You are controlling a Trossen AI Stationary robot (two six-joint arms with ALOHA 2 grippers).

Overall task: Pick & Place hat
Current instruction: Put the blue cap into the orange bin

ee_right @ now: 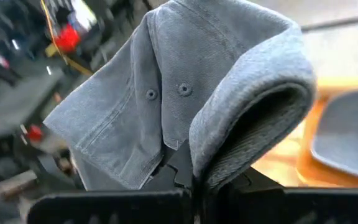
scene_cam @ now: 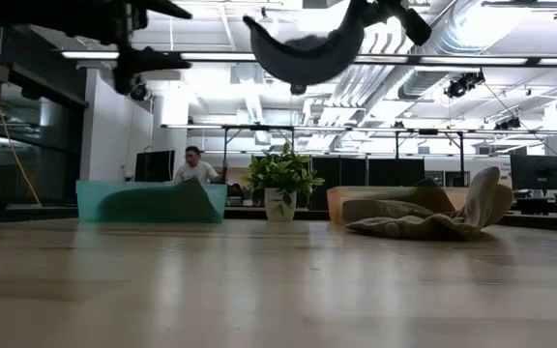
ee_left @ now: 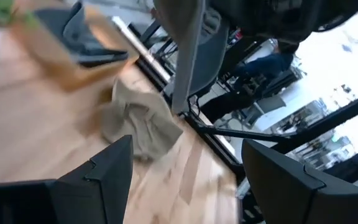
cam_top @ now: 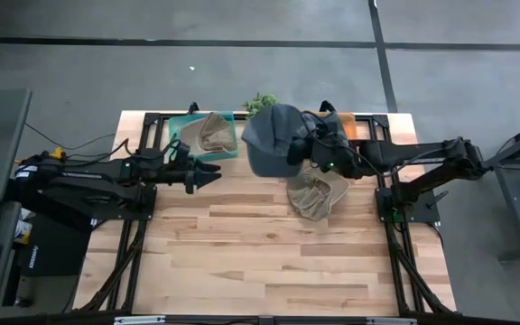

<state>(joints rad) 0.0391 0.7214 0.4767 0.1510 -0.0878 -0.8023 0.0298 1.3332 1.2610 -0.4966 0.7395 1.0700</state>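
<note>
The wooden table (cam_top: 269,262) is the largest thing here, and both arms reach over its far half. Along the far edge there is a teal bin (cam_top: 190,135) with a beige hat (cam_top: 213,131) already lying in it, a small potted plant (cam_top: 260,101), and an orange bin (cam_top: 355,126) partly hidden under the right arm. The right gripper (cam_top: 303,149) holds a grey cap (cam_top: 273,140) high above the table, between the two bins; in the right wrist view its fingers are closed tight on a fold of the grey cloth (ee_right: 191,93), so the cap hangs down and does not drag over anything. I judge that it is being carried toward the teal bin, since one hat is there already. Another beige hat (cam_top: 316,194) lies crumpled on the wood just in front of the orange bin, probably waiting for its turn. The left gripper (cam_top: 208,177) hovers near the teal bin with its fingers partly open and nothing between them, so it does not stand in the way.
</note>
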